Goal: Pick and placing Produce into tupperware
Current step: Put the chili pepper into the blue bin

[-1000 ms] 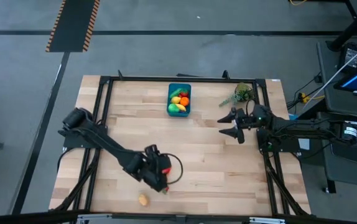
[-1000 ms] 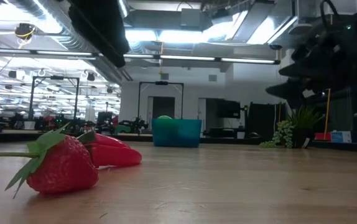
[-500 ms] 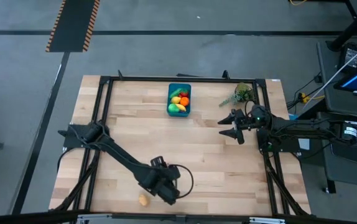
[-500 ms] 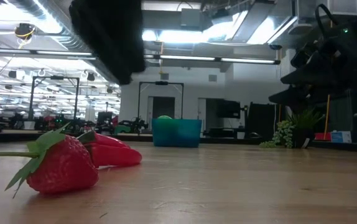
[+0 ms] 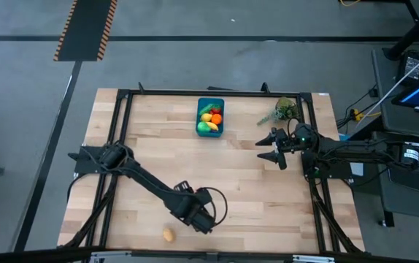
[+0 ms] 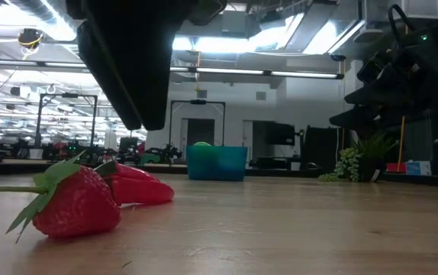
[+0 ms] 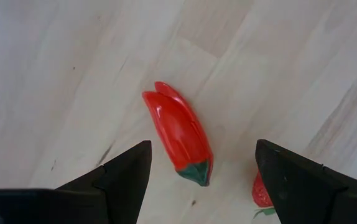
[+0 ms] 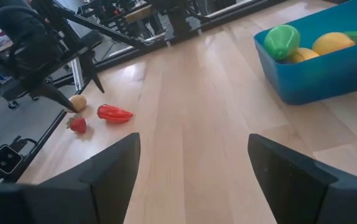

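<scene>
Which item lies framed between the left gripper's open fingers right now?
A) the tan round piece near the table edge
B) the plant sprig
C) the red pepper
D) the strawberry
C: in the left wrist view the red pepper lies on the wood between the open fingers of the left gripper, untouched, with the strawberry off beside one finger.

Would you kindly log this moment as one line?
left tool: open above red toy pepper | right tool: open, waiting | teal plastic tub: part-filled

Beneath me: pale wooden slatted table (image 5: 253, 190).
Far corner: leafy green plant sprig (image 5: 282, 111).
Floor: orange-black striped hazard strip (image 5: 85, 28).
</scene>
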Controlling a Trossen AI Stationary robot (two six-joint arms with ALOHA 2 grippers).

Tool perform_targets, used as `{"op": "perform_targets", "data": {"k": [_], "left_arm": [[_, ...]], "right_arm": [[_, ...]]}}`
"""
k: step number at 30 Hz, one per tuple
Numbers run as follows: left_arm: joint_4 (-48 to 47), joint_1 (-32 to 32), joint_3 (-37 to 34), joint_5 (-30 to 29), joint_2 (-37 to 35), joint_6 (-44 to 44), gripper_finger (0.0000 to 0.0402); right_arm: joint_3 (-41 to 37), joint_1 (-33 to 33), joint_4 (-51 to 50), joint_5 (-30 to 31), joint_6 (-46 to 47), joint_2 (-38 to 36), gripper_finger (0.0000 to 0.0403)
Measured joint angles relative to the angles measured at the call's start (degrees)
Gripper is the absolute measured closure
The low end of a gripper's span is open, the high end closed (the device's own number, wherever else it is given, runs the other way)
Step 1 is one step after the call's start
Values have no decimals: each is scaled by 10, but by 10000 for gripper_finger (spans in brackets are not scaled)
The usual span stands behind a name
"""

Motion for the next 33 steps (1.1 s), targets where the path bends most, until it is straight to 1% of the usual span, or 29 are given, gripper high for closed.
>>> {"op": "perform_targets", "data": {"k": [8, 13, 18, 27, 33], "left_arm": [[-12, 13, -11, 21, 0, -3, 122], [-11, 16, -11, 41, 0, -23, 121], [-9, 16, -11, 44, 1, -34, 122], [-1, 15, -11, 67, 27, -20, 122], [11, 18, -11, 72, 45, -13, 122]], "right_arm": [[0, 0, 0, 0, -2, 0, 104], [0, 0, 0, 0, -5, 0, 104], [0, 0, 3, 0, -5, 0, 104], [0, 0, 9, 0, -5, 0, 104], [0, 0, 13, 0, -5, 0, 104]]}}
